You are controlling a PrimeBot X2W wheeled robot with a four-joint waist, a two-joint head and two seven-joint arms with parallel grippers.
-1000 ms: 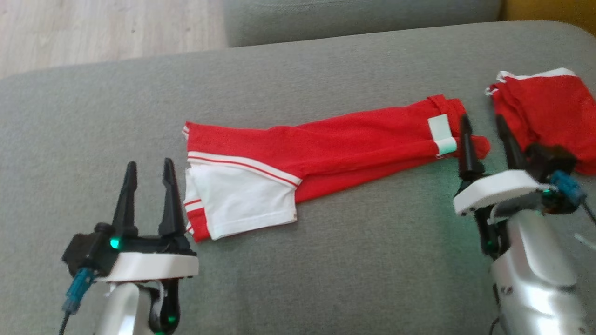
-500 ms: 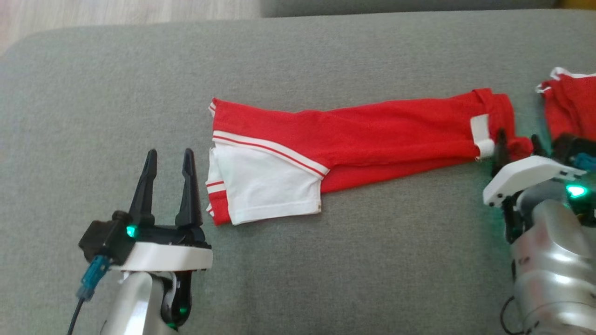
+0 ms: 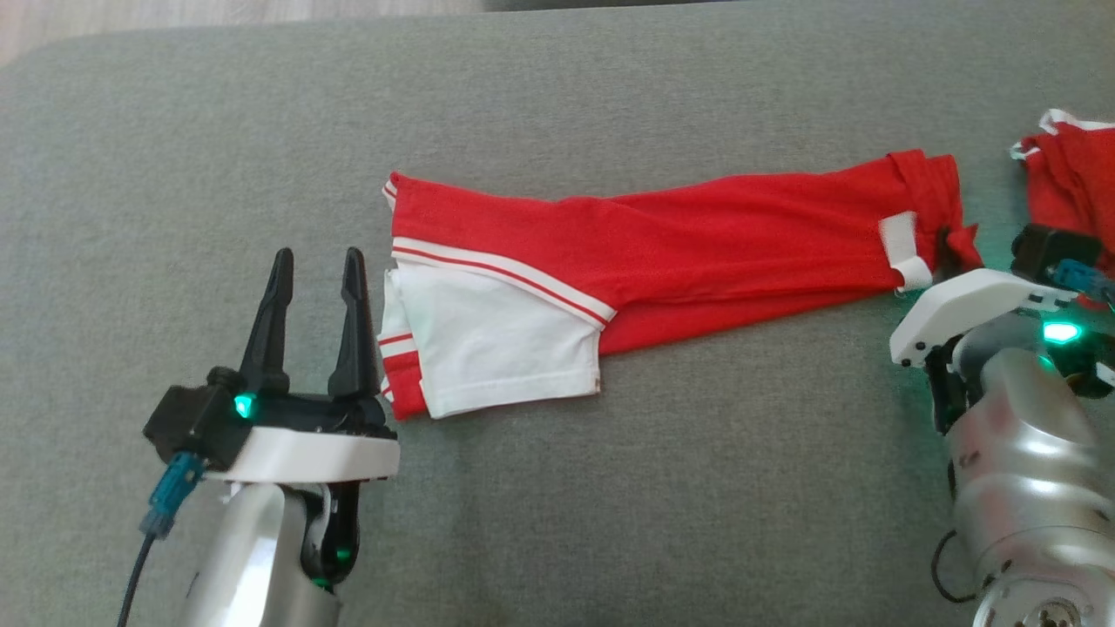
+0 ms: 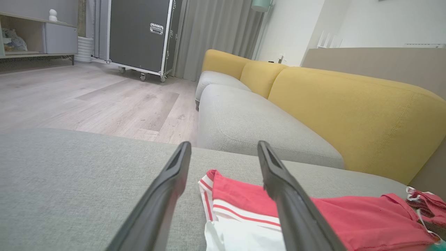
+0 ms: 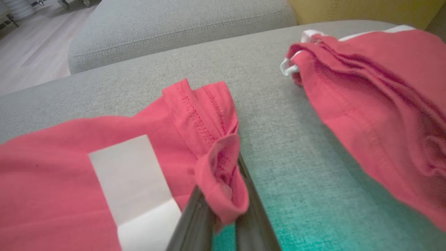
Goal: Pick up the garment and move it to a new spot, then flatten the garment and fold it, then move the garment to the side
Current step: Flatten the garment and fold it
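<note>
Grey sofa cushion (image 3: 610,488) underneath. The right gripper (image 5: 219,184) is pinched tight on the hem end of the garment (image 3: 697,252), which lies stretched across the cushion. The left gripper (image 3: 316,261) is spread apart, just beside the white sleeve end. A second red cloth (image 3: 1067,174) sits near the right gripper.

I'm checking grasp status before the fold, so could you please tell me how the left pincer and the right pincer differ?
The left pincer is open and empty; the right pincer is shut on the long red-and-white cloth garment. The left pincer sits by its white sleeve end, the right pincer at its red hem end. Both have two dark fingers.
</note>
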